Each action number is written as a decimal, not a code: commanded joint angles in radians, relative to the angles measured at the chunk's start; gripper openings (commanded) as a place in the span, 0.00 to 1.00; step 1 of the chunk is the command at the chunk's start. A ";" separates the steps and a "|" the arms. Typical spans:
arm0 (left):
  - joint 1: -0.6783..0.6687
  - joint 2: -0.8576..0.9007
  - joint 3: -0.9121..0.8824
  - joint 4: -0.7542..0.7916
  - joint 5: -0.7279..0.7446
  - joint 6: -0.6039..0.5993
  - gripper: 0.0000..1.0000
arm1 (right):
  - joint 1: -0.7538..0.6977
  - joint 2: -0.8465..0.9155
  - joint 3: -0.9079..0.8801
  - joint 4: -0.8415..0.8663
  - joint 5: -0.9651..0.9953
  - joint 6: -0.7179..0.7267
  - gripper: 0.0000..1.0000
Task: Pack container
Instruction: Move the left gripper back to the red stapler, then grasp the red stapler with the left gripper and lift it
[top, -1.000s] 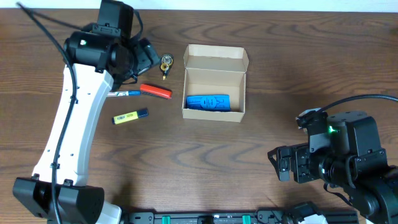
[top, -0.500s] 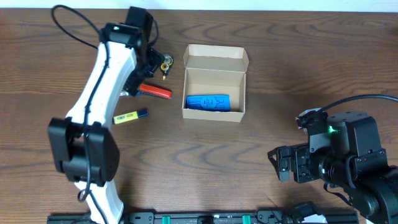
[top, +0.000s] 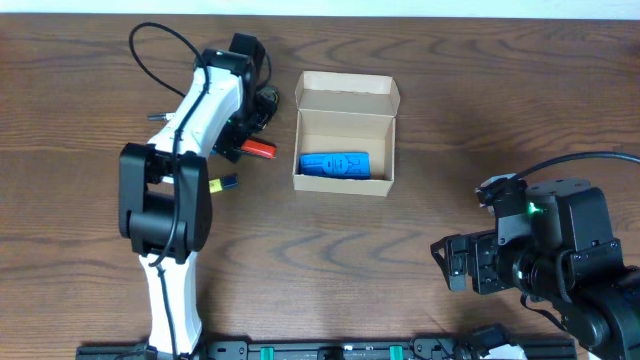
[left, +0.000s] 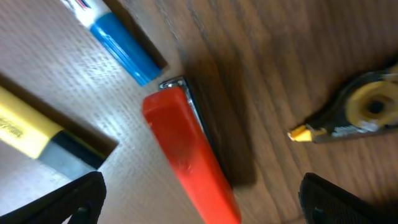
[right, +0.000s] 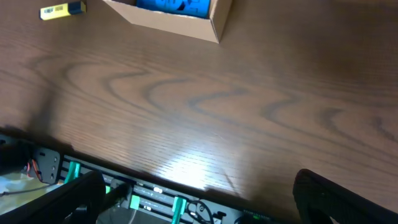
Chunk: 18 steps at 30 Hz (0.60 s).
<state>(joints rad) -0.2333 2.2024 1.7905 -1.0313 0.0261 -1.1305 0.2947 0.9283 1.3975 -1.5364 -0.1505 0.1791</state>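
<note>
Container (top: 345, 128): one, lid flap open, set mid-table near the far edge, with one blue packet (top: 335, 163) lying along its near wall. Loose stock, toward the left edge from it: one red bar (left: 189, 155), one blue-capped pen (left: 124, 50), one yellow highlighter (left: 25, 134), one correction-tape dispenser (left: 360, 115). Left gripper (left: 202, 183): released, fingers spread, hanging directly over the red bar, whose long axis runs diagonally between them; the container lies just beyond, toward the right edge. Right gripper (right: 199, 186): released, empty, well apart near the near-right corner. The left arm is judged nearer for the pick.
</note>
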 joint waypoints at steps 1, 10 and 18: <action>-0.010 0.029 0.006 0.015 0.000 -0.023 1.00 | -0.008 0.000 -0.001 -0.001 -0.008 0.010 0.99; -0.026 0.079 0.005 0.024 0.000 -0.042 0.93 | -0.008 0.000 -0.001 -0.001 -0.008 0.010 0.99; -0.042 0.112 0.004 0.042 0.000 -0.063 0.77 | -0.008 0.001 -0.001 -0.001 -0.008 0.010 0.99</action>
<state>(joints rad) -0.2707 2.2948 1.7905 -0.9855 0.0277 -1.1805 0.2947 0.9283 1.3975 -1.5368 -0.1505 0.1791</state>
